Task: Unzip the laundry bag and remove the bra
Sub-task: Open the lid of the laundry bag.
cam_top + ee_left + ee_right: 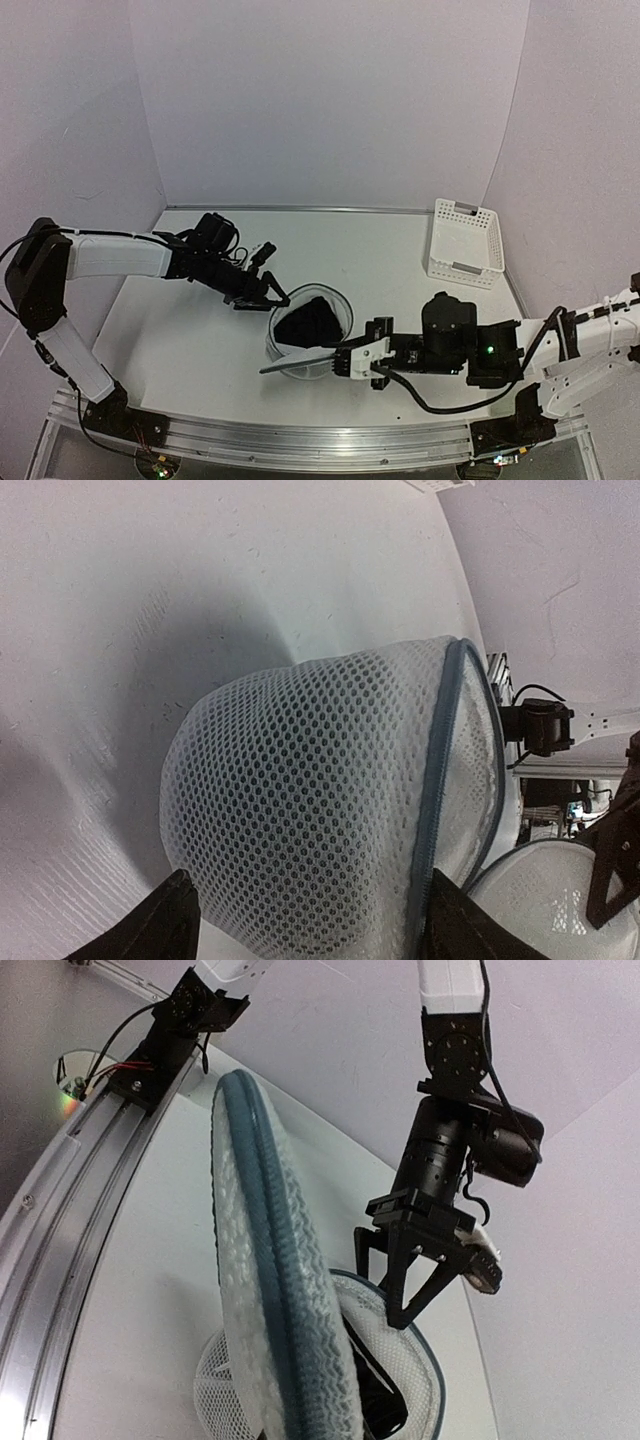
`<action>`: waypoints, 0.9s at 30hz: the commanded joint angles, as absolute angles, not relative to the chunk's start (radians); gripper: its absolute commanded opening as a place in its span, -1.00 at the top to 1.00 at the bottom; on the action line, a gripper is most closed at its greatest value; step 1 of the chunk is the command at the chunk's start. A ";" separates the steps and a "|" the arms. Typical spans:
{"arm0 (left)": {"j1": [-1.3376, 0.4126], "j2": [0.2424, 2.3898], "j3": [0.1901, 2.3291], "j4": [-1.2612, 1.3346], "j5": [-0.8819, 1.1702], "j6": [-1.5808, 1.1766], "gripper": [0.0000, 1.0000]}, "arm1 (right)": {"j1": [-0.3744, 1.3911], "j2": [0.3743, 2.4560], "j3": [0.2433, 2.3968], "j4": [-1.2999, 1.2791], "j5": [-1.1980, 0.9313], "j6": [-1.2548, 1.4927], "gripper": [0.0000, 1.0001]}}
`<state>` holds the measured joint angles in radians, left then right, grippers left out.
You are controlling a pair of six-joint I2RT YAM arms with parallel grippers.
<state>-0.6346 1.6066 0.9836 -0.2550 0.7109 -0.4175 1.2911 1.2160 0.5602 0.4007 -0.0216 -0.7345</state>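
Lid (300, 361) is clamped by right gripper (347, 358); bag (300, 810), not bra (312, 322), could be snagged by empty, wide-open left gripper (275, 297) mid-frame.

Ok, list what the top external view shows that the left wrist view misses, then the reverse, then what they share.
Only top external: the black bra inside the open laundry bag and the white basket seen whole at far right. Only left wrist: the mesh weave up close, the blue-grey zipper band, and how the left end effector straddles the bag wall. Both: the laundry bag and, it seems, part of its lid, held by the right end effector.
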 commanded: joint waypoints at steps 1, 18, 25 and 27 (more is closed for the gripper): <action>-0.658 1.614 1.078 -0.296 0.649 -0.390 -0.46 | 1.346 1.232 0.557 0.511 0.160 -0.861 1.00; -0.678 1.662 1.162 -0.386 0.536 -0.371 1.00 | 1.523 1.274 0.497 0.624 0.422 -0.999 1.00; -0.678 1.649 1.181 -0.398 0.495 -0.370 1.00 | 1.554 1.235 0.481 0.559 0.453 -0.958 0.83; -0.678 1.641 1.185 -0.400 0.478 -0.372 1.00 | 1.555 1.209 0.478 0.520 0.448 -0.918 0.69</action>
